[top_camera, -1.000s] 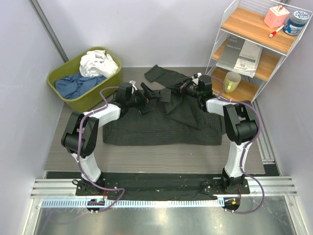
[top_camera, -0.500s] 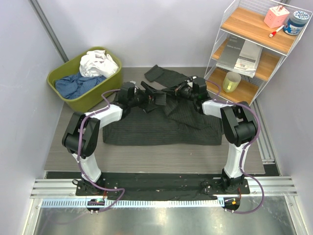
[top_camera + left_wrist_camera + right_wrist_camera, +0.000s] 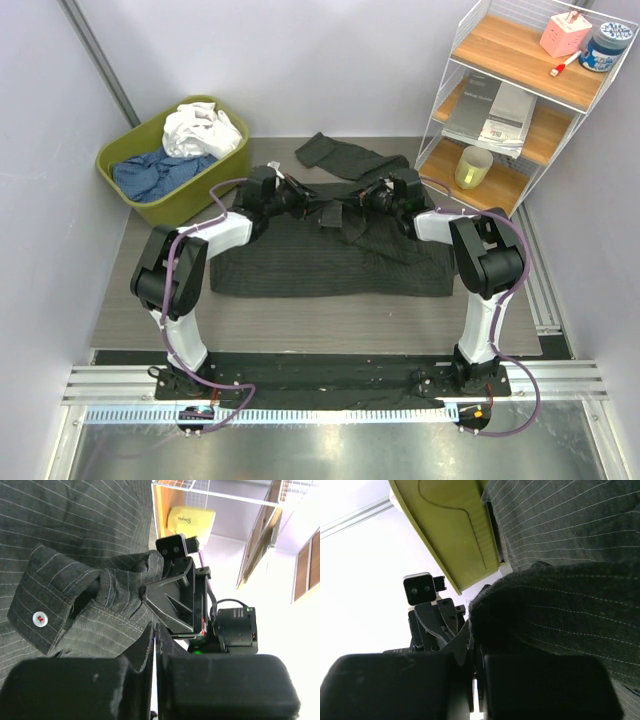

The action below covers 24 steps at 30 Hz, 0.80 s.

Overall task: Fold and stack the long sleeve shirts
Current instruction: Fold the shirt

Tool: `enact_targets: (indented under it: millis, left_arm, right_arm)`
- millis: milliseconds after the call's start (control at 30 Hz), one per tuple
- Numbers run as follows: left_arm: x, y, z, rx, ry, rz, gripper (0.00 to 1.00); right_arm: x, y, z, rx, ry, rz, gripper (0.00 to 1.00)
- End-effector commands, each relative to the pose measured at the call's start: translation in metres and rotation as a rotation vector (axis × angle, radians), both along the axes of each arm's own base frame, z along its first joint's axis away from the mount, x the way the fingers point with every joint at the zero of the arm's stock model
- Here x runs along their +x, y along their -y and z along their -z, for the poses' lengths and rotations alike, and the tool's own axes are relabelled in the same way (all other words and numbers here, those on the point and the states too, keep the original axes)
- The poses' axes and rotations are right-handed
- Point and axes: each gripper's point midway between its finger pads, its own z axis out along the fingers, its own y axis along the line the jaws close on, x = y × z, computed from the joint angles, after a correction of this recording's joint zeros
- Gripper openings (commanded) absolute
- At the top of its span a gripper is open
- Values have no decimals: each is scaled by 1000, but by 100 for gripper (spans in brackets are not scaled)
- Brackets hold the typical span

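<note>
Nothing is pinched between the closed fingers of the left gripper. A fold of the charcoal pinstriped shirt is clamped in the right gripper, whose jaws are likewise pressed together. The two grippers are seen tip to tip, very close, just above the middle of the top view, over the shirt's upper edge. A cuff with a white button is seen at the left of the left wrist view, against the shirt's body, its fabric running up toward the right gripper. The shirt is spread across the centre of the desk, with one sleeve trailing toward the upper edge. A green bin holding white and blue clothes is placed at upper left. A wire shelf is placed at upper right.
</note>
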Motion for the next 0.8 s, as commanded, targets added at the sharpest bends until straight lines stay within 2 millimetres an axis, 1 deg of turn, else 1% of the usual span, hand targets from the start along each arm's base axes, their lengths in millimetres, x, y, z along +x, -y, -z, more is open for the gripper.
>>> enact_targets:
  millis: [0,33,100,133,167,200,233,267,300,333,367,400,433,467,500,533,567,600,633,667,700,767]
  left_arm:
    - [6,-3,-37,-25,143,49,0]
    - [5,-3,-40,-27,153,58,0]
    - [0,-7,-41,-17,169,90,0]
    - [-3,-10,-46,-15,185,96,3]
    - [-7,-12,-45,-8,191,102,11]
    - [-15,-14,-35,5,177,114,39]
    - [-20,-16,-32,12,178,119,46]
    - [-26,-16,-43,13,221,126,54]
    - [-29,-17,-43,92,347,164,96]
    - [-33,-18,-47,175,433,200,100]
    - [-39,-20,-60,280,524,233,100]
    - [-46,-11,-69,479,764,343,100]
    - [-49,-18,-56,630,760,356,100]
    - [-52,-20,-63,725,827,371,100]
    - [-58,-14,-60,849,906,424,100]
    - [-55,-20,-63,967,914,419,100]
    - [-55,-19,-62,1030,933,433,100]
    - [-63,-9,-60,1066,961,465,100]
    - [-60,-9,-60,1146,1002,487,98]
    - [-63,-4,-58,1208,1017,494,95]
    - [-62,-2,-51,1249,1020,515,90]
    - [-63,6,-49,1309,1050,527,85]
  right_arm:
    - [3,2,-40,31,115,-7,1]
    - [2,4,-41,28,122,-8,1]
    - [4,9,-42,25,126,5,1]
    - [4,10,-46,27,136,6,1]
    - [5,12,-50,32,147,12,1]
    - [6,13,-54,33,158,18,1]
    - [6,12,-59,38,172,18,1]
    - [7,13,-64,39,187,20,1]
    - [8,14,-64,34,185,29,1]
    - [10,14,-67,26,180,35,1]
    - [9,15,-58,2,127,38,1]
    - [9,16,-53,-27,120,32,1]
    - [12,15,-57,-41,121,28,1]
    - [9,17,-46,-69,73,25,1]
    - [9,17,-43,-81,59,25,1]
    - [8,17,-41,-73,49,26,1]
    - [8,17,-42,-57,41,31,1]
    - [7,16,-42,-35,16,38,2]
    - [5,17,-40,-24,6,42,1]
    - [5,17,-40,-17,1,44,1]
    - [4,17,-40,-12,-1,46,1]
    - [2,16,-45,-4,0,41,1]
